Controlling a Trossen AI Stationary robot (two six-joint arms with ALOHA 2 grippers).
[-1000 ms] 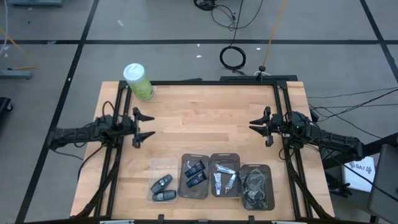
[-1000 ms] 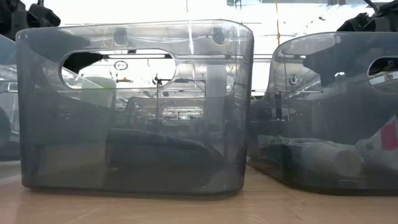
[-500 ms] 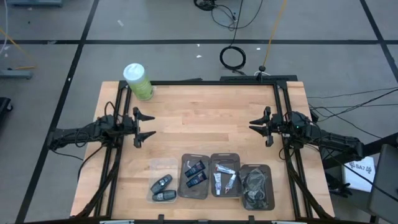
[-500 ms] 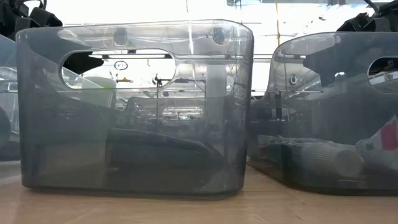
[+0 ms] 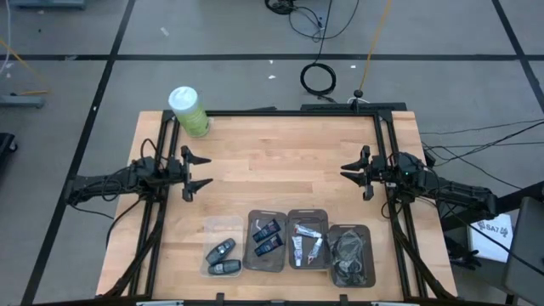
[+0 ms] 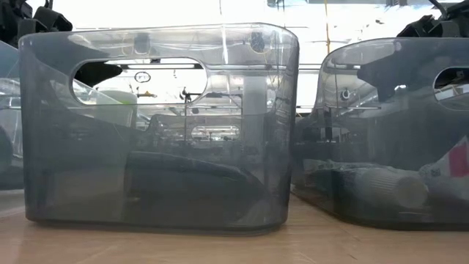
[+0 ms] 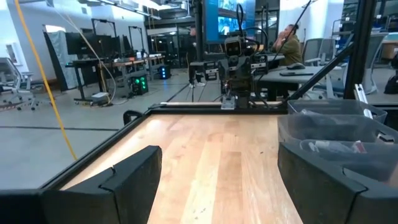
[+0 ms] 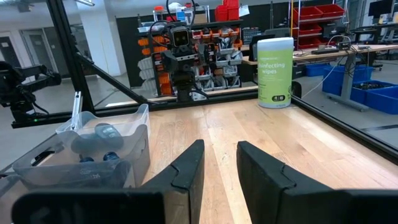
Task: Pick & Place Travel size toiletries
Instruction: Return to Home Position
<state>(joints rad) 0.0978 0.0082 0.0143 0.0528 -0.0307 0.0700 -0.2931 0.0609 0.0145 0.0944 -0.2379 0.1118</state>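
Observation:
The travel size toiletries lie in three clear bins near the table's front edge. Dark navy tubes [image 5: 267, 237] fill one bin and white tubes [image 5: 307, 244] the bin to its right. One pale tube [image 6: 388, 187] shows through a bin wall in the low view. My left gripper [image 5: 206, 171] hovers at the table's left side, pointing level toward the middle, open wide and holding nothing [image 7: 217, 186]. My right gripper [image 5: 347, 172] hovers at the right side facing it, with a narrow gap between its fingers [image 8: 221, 168] and nothing in that gap.
A row of clear bins stands along the front edge: the left one [image 5: 223, 246] holds black toiletry bottles, the right one [image 5: 351, 253] dark cords. A green wipes canister [image 5: 189, 110] stands at the far left corner. Bare wood [image 5: 280, 170] lies between the grippers.

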